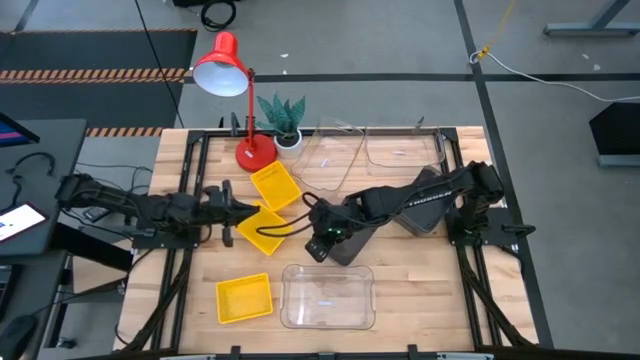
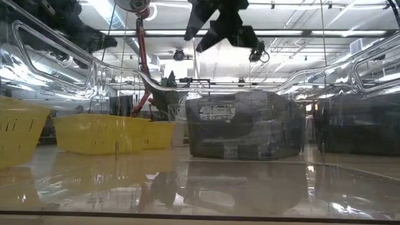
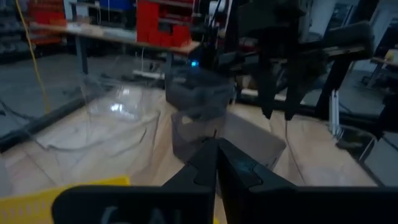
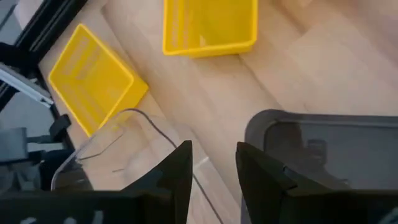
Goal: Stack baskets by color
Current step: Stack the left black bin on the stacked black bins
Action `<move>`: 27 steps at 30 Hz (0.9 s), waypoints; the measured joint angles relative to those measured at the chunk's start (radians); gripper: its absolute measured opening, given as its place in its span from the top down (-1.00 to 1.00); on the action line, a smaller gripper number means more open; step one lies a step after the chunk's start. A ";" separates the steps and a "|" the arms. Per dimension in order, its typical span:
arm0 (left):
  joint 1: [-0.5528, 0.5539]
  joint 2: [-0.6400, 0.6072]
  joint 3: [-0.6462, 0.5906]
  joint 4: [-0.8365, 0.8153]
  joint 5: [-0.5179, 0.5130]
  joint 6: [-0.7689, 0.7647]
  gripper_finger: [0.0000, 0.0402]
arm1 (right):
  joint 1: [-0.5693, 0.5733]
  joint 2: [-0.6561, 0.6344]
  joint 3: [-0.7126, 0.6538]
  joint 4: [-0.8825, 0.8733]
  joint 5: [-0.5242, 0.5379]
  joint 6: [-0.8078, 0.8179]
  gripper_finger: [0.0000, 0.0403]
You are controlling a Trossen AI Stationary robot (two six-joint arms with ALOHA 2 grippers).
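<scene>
Three yellow baskets lie left of centre (image 1: 275,187), (image 1: 262,230), (image 1: 244,300). A clear basket (image 1: 328,297) sits at the near edge, and two more (image 1: 400,148), (image 1: 335,150) at the far edge. A dark grey basket (image 1: 352,250) stands mid-table, and another (image 1: 428,210) lies under my right arm. My right gripper (image 4: 214,146) hangs open in the air above the middle grey basket's rim (image 4: 267,121), slanting down, with bare wood between its fingers. My left gripper (image 3: 216,155) is shut and level, beside the yellow baskets at the left (image 1: 243,210).
A red desk lamp (image 1: 225,65) and a small potted plant (image 1: 284,118) stand at the far left of the table. Black frame rails run along both sides (image 1: 190,170), (image 1: 470,250). Bare wood shows between the near yellow basket and the middle grey one (image 1: 290,255).
</scene>
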 joint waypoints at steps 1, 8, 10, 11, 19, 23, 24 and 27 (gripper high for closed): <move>0.000 -0.016 0.000 -0.002 0.000 0.010 0.93 | 0.004 0.000 0.016 -0.019 0.019 -0.001 0.36; 0.000 -0.110 0.000 -0.065 0.000 0.022 0.95 | 0.023 -0.002 0.073 -0.146 0.111 0.020 0.36; 0.000 -0.131 0.000 -0.096 0.000 0.021 0.93 | 0.027 0.000 0.073 -0.147 0.112 0.025 0.37; 0.000 -0.141 0.000 -0.107 0.000 0.020 0.92 | 0.029 0.002 0.073 -0.147 0.113 0.026 0.37; -0.020 -0.220 0.000 -0.159 0.030 0.018 0.95 | 0.074 0.005 0.072 -0.172 0.169 0.004 0.37; -0.046 -0.239 0.000 -0.162 0.023 0.017 0.94 | 0.077 0.061 0.070 -0.164 0.181 -0.001 0.37; -0.047 -0.238 0.000 -0.160 0.022 0.015 0.93 | 0.070 0.078 0.070 -0.153 0.161 -0.002 0.37; -0.047 -0.236 0.000 -0.166 0.019 -0.005 0.91 | 0.047 0.134 0.089 -0.145 0.088 -0.010 0.37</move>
